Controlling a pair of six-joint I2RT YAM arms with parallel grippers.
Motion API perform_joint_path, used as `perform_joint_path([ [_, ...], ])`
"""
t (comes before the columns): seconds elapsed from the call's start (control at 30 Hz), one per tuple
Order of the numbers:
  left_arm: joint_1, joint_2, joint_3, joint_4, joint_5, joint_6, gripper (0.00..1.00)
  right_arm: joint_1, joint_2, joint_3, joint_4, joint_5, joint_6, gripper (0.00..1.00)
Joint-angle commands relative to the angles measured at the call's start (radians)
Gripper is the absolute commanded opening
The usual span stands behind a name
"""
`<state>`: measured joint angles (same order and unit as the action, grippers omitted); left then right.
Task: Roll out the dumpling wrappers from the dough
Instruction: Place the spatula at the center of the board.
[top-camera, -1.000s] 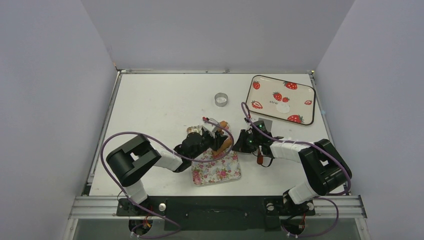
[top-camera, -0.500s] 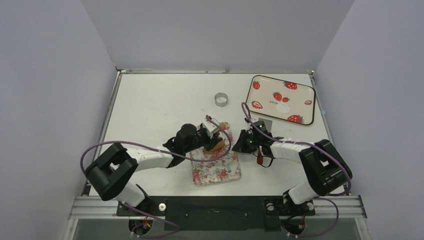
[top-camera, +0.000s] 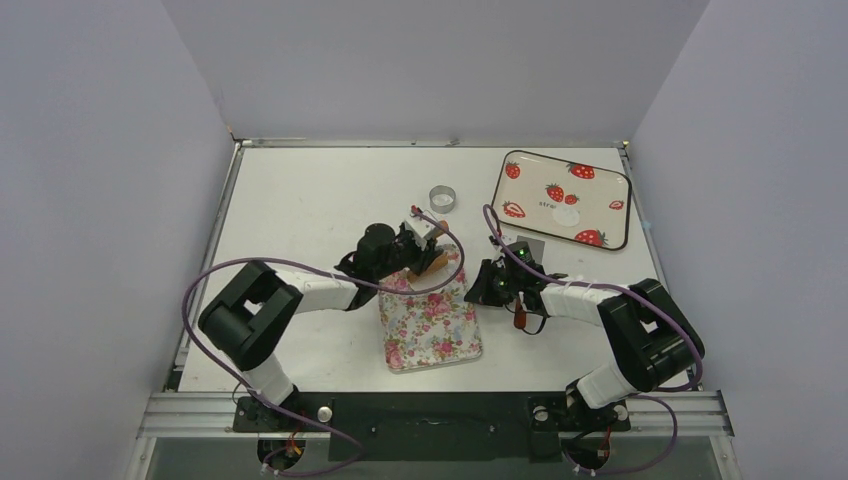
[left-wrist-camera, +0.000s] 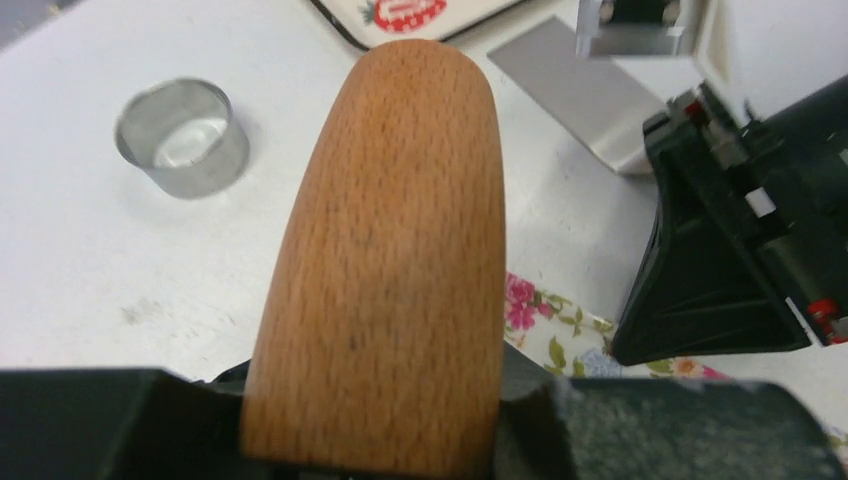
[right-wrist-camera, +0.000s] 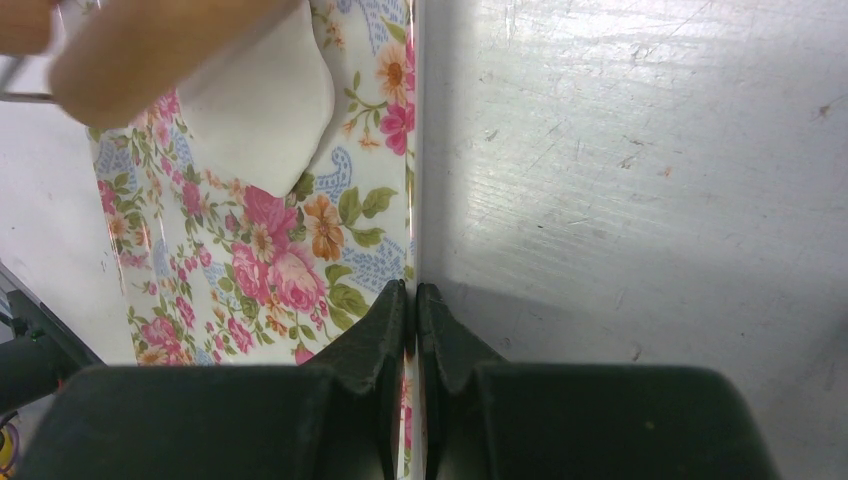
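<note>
At the right rim of the floral tray (right-wrist-camera: 300, 260), your right gripper (right-wrist-camera: 410, 320) is pinched almost closed on the tray's thin edge, one finger on each side of it. Over the tray's far end, your left gripper (left-wrist-camera: 375, 425) is clamped around the butt of the wooden roller (left-wrist-camera: 385, 230), whose rounded tip points away from the wrist. From the right wrist you see the roller lying across the top of the dough (right-wrist-camera: 265, 100), a flattened white patch on the tray's far end, near the pinched rim. Whether the roller presses on it cannot be told. Beyond the tray's far edge the silver ring (top-camera: 442, 198) stands on the table (top-camera: 300, 200), apart from the roller. Far right of the floral tray sits the strawberry tray (top-camera: 605, 200), with one dumpling wrapper (top-camera: 567, 215) lying on it.
</note>
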<state>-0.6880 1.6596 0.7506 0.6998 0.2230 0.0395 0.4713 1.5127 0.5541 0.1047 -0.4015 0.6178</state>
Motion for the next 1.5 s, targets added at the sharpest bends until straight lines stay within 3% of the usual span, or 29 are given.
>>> perform_joint_path([
  [0.0, -0.04, 0.033, 0.009, 0.078, -0.032, 0.007, 0.0, -0.008, 0.042, -0.034, -0.121, 0.059, -0.019, 0.0],
  [0.17, -0.076, 0.101, -0.017, 0.087, -0.153, -0.044, 0.0, -0.008, 0.041, -0.029, -0.123, 0.052, -0.025, 0.0],
  [0.43, -0.116, 0.14, -0.159, 0.028, -0.188, -0.111, 0.0, -0.013, 0.002, -0.049, -0.114, 0.056, -0.018, 0.0],
  [1.47, -0.222, 0.213, -0.184, -0.114, -0.082, -0.212, 0.0, -0.028, -0.032, -0.083, -0.067, 0.036, -0.011, 0.0],
])
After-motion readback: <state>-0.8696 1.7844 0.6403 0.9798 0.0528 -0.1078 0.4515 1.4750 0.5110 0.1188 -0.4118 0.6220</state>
